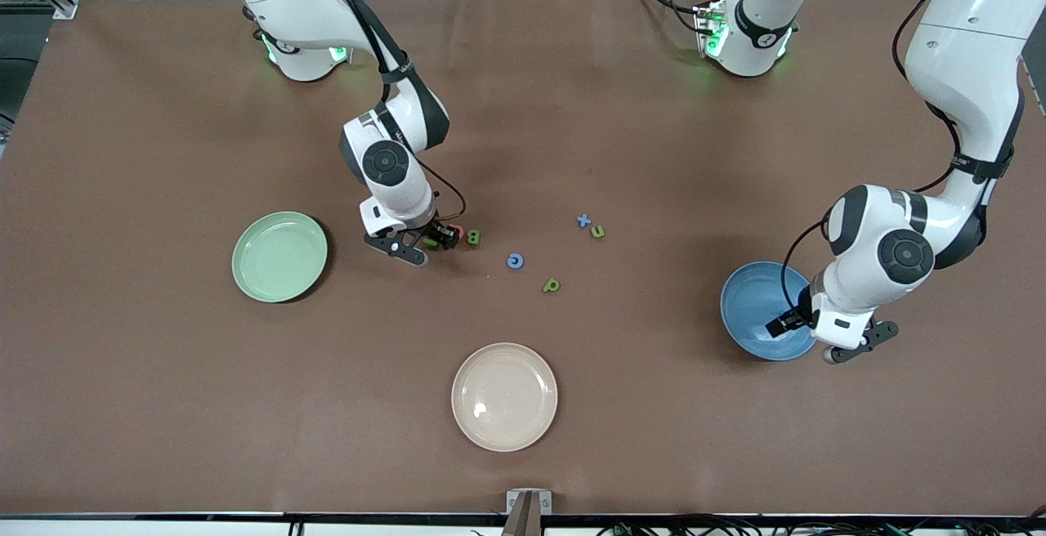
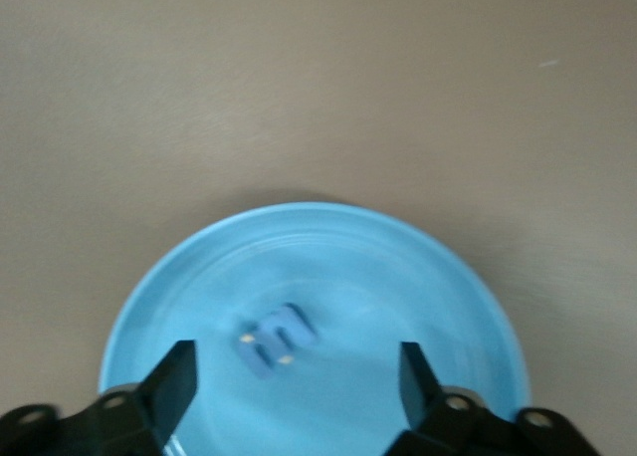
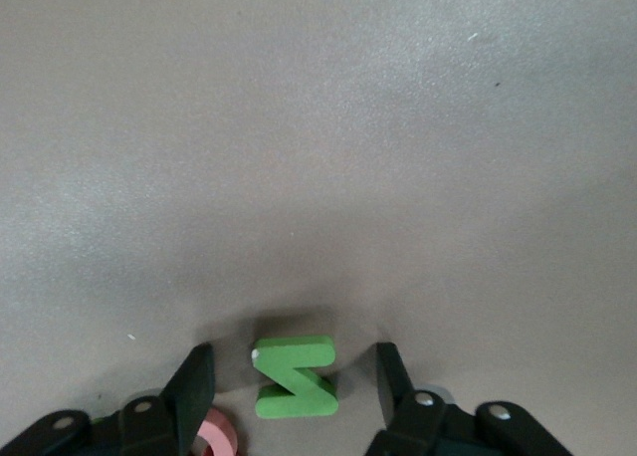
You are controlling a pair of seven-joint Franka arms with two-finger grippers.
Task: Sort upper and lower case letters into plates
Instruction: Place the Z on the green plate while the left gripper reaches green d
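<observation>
Two plates count for the sort: pale green plate toward the right arm's end of the worktop, blue plate toward the left arm's end. Cream plate sits between them, nearer the front camera.

Right gripper is low over the worktop beside the green plate, fingers spread apart, holding nothing. Green Z-shaped letter lies flat on the worktop in the gap between the fingers, not touching either. Pinkish red letter lies just beside one finger, mostly hidden. Green B lies just beside that cluster, toward the left arm's end.

Mid-worktop loose letters: blue round letter, green p-like letter a little nearer the camera, blue x with a small green letter just beside it.

Left gripper hangs over the blue plate, fingers wide open, holding nothing. Blue letter lies flat in the blue plate, near its middle, between the finger lines but below them; which letter it is cannot be told.
</observation>
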